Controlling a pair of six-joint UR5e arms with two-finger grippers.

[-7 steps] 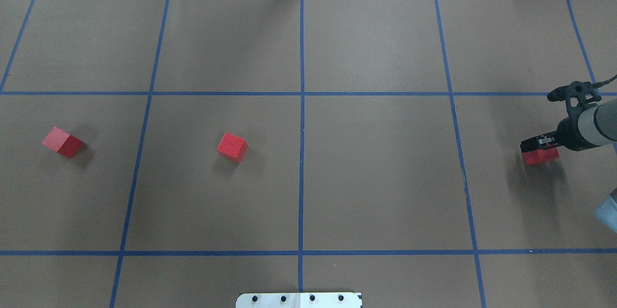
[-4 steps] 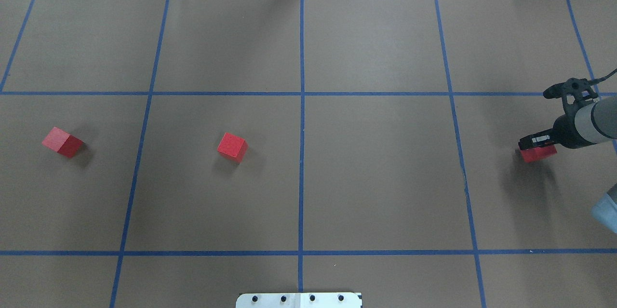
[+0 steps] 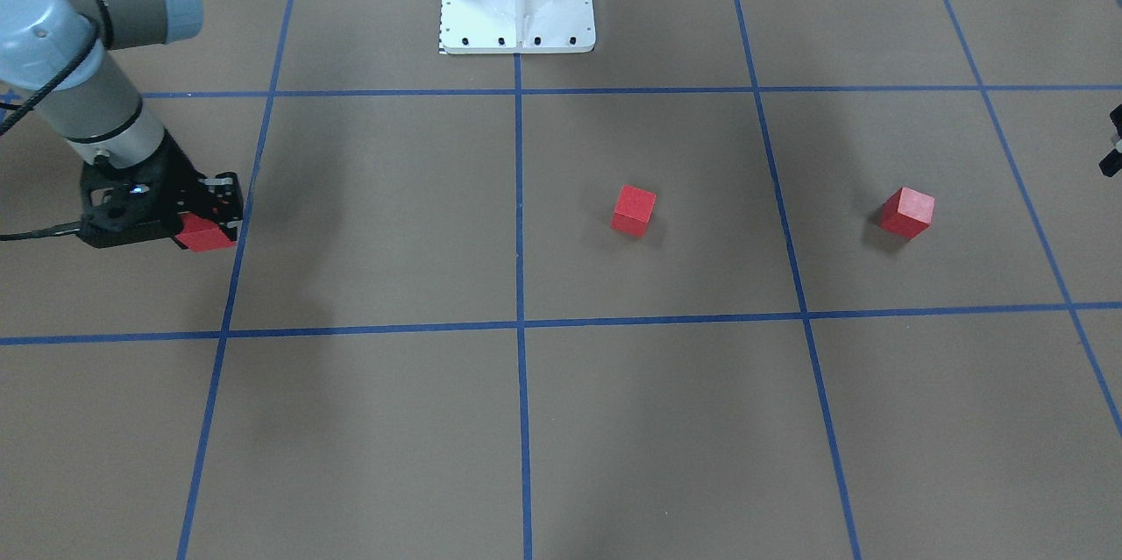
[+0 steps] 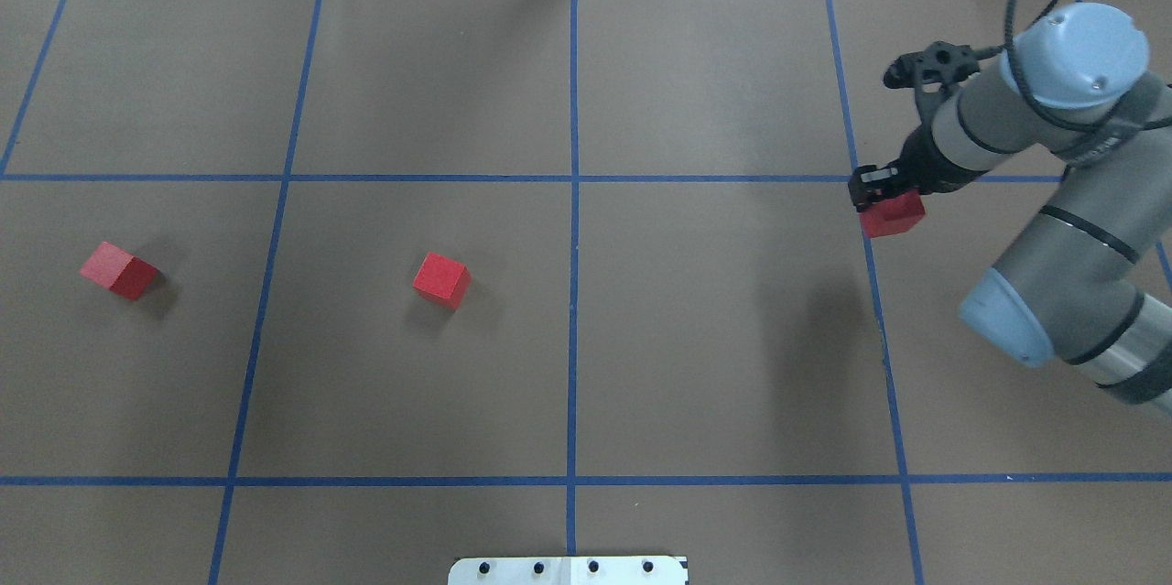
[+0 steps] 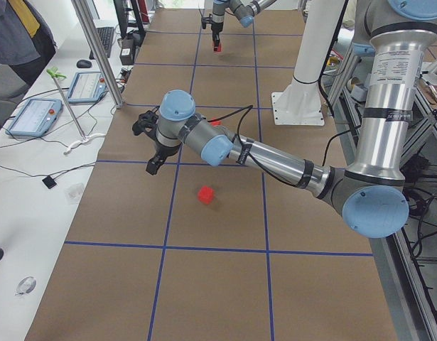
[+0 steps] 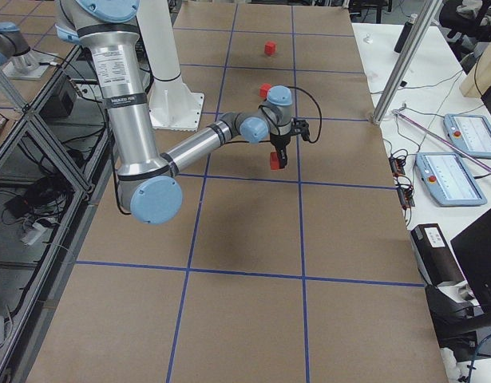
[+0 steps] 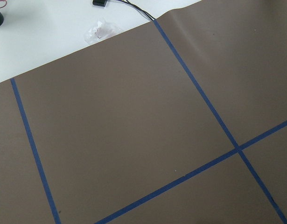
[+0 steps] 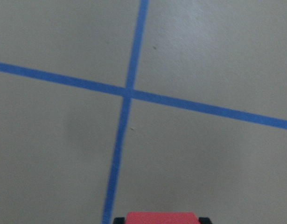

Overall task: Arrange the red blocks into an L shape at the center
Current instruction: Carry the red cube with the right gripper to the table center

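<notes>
Red block number one (image 4: 895,217) is up off the floor in my right gripper (image 4: 881,199), jaws clamped tight on its sides, and in the overhead view it hangs over the right-hand blue tape line (image 4: 877,319), just below where that line meets the cross line. My wrist camera shows the block's top edge at the bottom of the view and a tape crossing on the floor beyond it. Between this block and the center (image 4: 632,329) lies one grid square of brown floor, with my arm's shadow (image 4: 815,310) on it. The second block (image 4: 440,279) sits flat on the floor on the other side of the center tape line (image 4: 572,356), near it but not touching, with its edges turned a little off the grid. The third block (image 4: 119,270) sits well apart from it, in the next square out on my left, turned corner-on. My left gripper (image 5: 154,165) hangs above the floor out past that third block and is not touching it; its jaws stand wide open. Its wrist camera looks down on tape lines and on the edge of the brown paper (image 7: 134,35), with white tabletop beyond. The white base plate (image 4: 568,569) sits at the near edge, on the center line.
</notes>
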